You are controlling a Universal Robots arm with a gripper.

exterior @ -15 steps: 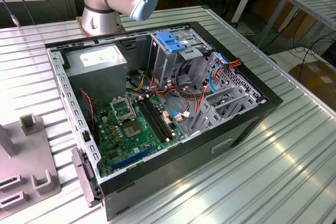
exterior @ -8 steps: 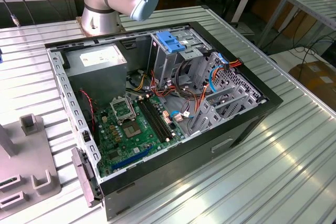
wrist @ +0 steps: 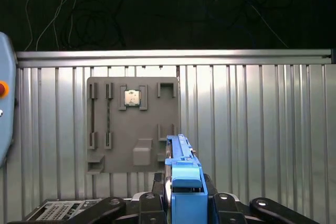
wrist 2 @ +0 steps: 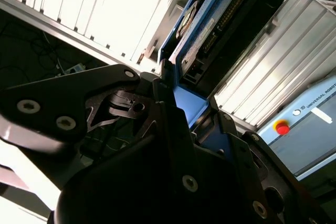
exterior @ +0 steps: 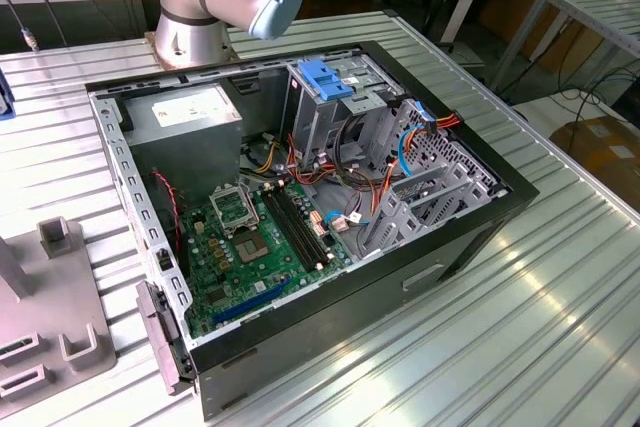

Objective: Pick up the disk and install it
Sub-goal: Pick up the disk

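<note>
Ribbed metal worktop (wrist: 252, 119) under the wrist. Jaws clamped on disk (wrist: 182, 166), held edge-on by its blue frame near the grey tray (wrist: 100, 124), likely so it slides into the drive cage (exterior: 310, 122).

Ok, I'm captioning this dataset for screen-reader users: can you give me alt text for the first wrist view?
The gripper holds a flat rectangular disk edged by a blue plastic frame edge-on between its black fingers. Beyond it, a ribbed silver metal table carries a grey plastic fixture plate with a small square chip in one slot.
</note>
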